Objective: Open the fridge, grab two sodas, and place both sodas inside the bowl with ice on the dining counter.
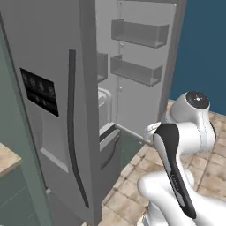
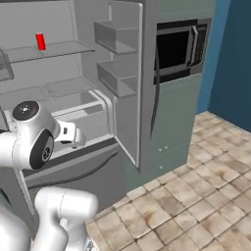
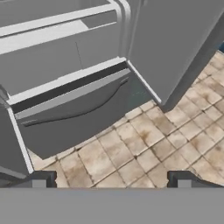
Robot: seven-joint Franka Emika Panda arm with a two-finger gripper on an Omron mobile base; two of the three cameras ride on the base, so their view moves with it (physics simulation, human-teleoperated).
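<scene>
The grey fridge [image 1: 57, 66] stands with its left door open and its right door [image 2: 128, 83] swung wide open. A bright red soda [image 2: 40, 41] stands upright on an upper shelf inside. My gripper [image 3: 113, 181] is open with nothing between its fingertips [image 3: 41, 179]. It looks down at the dark freezer drawer [image 3: 74, 118] and the tiled floor in front of it, well below the soda's shelf. The bowl with ice is out of view.
The open right door carries grey bins [image 1: 139, 33] and juts out over the tiled floor [image 2: 196, 186]. A built-in microwave [image 2: 179, 49] sits in the cabinet beyond it, next to a blue wall [image 2: 233, 59]. A beige countertop corner [image 1: 6, 160] shows at far left; which counter it is I cannot tell.
</scene>
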